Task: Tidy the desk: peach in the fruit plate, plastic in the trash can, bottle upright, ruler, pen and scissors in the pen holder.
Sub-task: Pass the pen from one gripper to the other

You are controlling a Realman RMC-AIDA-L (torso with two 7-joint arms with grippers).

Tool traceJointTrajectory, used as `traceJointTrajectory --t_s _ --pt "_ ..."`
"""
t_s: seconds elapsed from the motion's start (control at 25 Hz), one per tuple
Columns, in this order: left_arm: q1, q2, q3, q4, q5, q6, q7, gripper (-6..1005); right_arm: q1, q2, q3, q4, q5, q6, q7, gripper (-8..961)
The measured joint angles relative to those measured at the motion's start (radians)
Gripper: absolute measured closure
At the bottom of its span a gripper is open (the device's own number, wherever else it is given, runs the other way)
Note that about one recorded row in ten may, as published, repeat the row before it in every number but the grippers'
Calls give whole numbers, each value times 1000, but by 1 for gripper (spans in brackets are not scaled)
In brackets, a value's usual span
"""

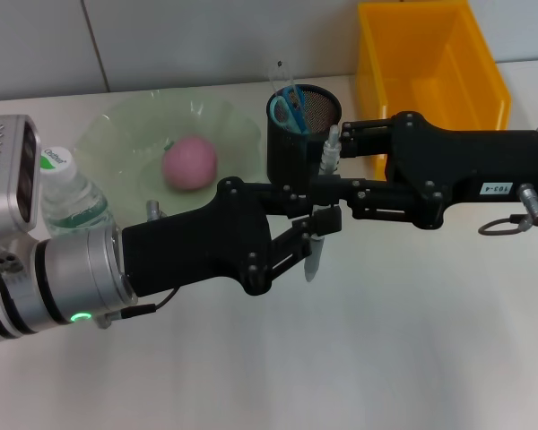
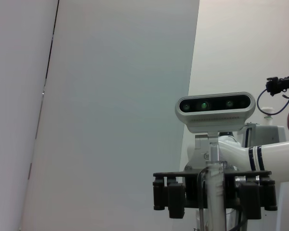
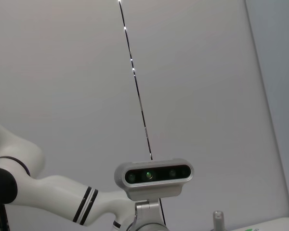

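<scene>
Head view of a pale, matte desk (image 1: pixel 359 358). A translucent green glass fruit plate (image 1: pixel 117 134) with a wavy rim holds a round pink peach (image 1: pixel 190 163) near its centre. Just beside the plate stands a clear plastic bottle (image 1: pixel 72 202), upright, with a green-and-white cap. Behind the arms is a black mesh pen holder (image 1: pixel 307 116), cylindrical, with blue-handled scissors (image 1: pixel 285 109) standing in it (handles upward). A smooth, rectangular yellow plastic bin (image 1: pixel 430 72) stands next to the holder, toward the robot's right.

The left gripper (image 1: pixel 316 240), black and angular on a silver wrist, reaches across the desk in front of the plate; its fingers are closed narrowly on the lower part of a slender clear pen (image 1: pixel 325 179) with a grey tip. The right gripper (image 1: pixel 334 148), also black, comes in from the opposite side; its fingers, still open, are closing around the same pen at its upper part, just in front of the pen holder. The pen is thus held nearly upright by the left gripper alone, above the desk and outside the holder.

In the left wrist view the clear barrel of the pen rises before the black fingers (image 2: pixel 169 198) (the robot's head camera behind).
</scene>
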Motion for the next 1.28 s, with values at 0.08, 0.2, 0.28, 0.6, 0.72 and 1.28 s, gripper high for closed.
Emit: traceJointTrajectory --t_s 0.08,0.2,0.28,0.6,0.72,1.28 --pt "-1 0 0 0 0 0 0 845 0 0 0 0 -1 3 0 477" --pt "-2 0 0 -1 0 0 0 845 1 0 -1 -1 -1 3 0 476" --pt "-3 0 0 -3 0 0 0 845 1 0 -1 -3 -2 3 0 475" --pt "-3 0 0 -4 0 0 0 844 6 0 -1 -5 -3 3 0 582" --pt "-3 0 0 -5 0 -1 0 844 8 0 0 -6 -4 3 0 635" --pt "-3 0 0 -6 -1 -1 1 844 8 0 5 -6 -1 3 0 701"
